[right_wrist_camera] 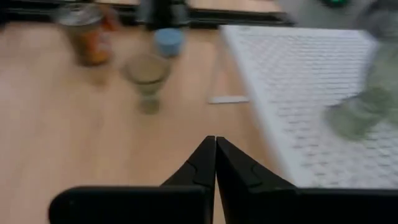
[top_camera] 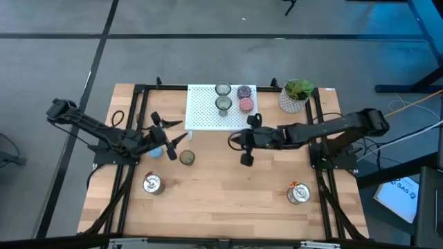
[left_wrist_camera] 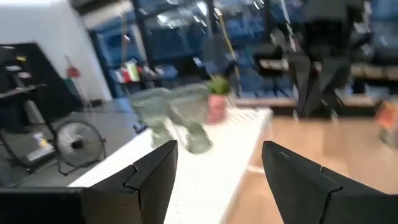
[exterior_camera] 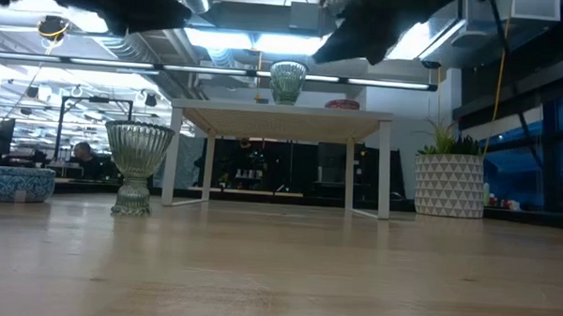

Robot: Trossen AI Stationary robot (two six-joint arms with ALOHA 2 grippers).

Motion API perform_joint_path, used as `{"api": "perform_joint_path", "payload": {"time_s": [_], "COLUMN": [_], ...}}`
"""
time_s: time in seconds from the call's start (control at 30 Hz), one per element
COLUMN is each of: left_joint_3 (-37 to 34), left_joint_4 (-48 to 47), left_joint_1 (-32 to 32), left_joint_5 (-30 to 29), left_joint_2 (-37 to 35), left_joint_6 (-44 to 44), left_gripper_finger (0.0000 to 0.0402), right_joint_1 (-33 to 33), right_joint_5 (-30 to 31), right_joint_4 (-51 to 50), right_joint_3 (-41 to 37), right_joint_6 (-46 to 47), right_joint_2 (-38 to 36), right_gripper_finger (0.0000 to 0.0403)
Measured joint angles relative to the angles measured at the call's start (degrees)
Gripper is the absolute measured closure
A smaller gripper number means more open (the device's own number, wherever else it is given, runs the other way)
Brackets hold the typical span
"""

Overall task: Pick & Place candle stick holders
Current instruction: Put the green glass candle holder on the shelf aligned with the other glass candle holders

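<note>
the white rack (top_camera: 208,111) stood at the far middle of the wooden table (top_camera: 228,190). on its right part stood four cups: a clear glass cup (top_camera: 223,90) at the far edge, a second clear one (top_camera: 223,104) just nearer, a purple cup (top_camera: 244,91) to the right of the first and a pink cup (top_camera: 246,105) to the right of the second. in the low view only one clear cup (exterior_camera: 287,82) and a pink rim (exterior_camera: 342,105) showed above the rack top.

a third clear cup (top_camera: 187,158) stood upright on the bare table, near the rack's near left corner; in the low view it was the ribbed goblet (exterior_camera: 137,167). the blue cup (top_camera: 156,151) sat just left of it, partly under the left arm. one silver cup (top_camera: 153,184) stood at the near left of the table and the other silver cup (top_camera: 298,194) at the near right, well apart from each other.

the left gripper (top_camera: 169,138) hung above the table just left of the rack's near left corner, fingers spread apart with nothing between them; its wrist view showed the two fingers (left_wrist_camera: 152,177) parted and pointing toward the cups on the rack. the right gripper (top_camera: 246,142) hung just off the rack's near right corner, its fingers pressed together and empty, which the right wrist view (right_wrist_camera: 214,163) showed plainly.

a potted plant (top_camera: 296,95) stood at the far right, beside the rack.
</note>
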Motion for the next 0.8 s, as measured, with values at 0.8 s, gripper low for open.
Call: {"api": "perform_joint_path", "payload": {"time_s": [0.8], "left_joint_3": [24.1], "left_joint_4": [-49.1], "left_joint_1": [-8.0], "left_joint_5": [23.7], "left_joint_2": [29.1], "left_joint_6": [-24.8], "left_gripper_finger": [0.0171], "right_joint_1": [15.2], "right_joint_5": [-6.7], "right_joint_4": [12.5], "right_joint_3": [-15.5], "right_joint_6": [5.8], "right_joint_2": [-1.9], "right_gripper_finger": [0.0390]}}
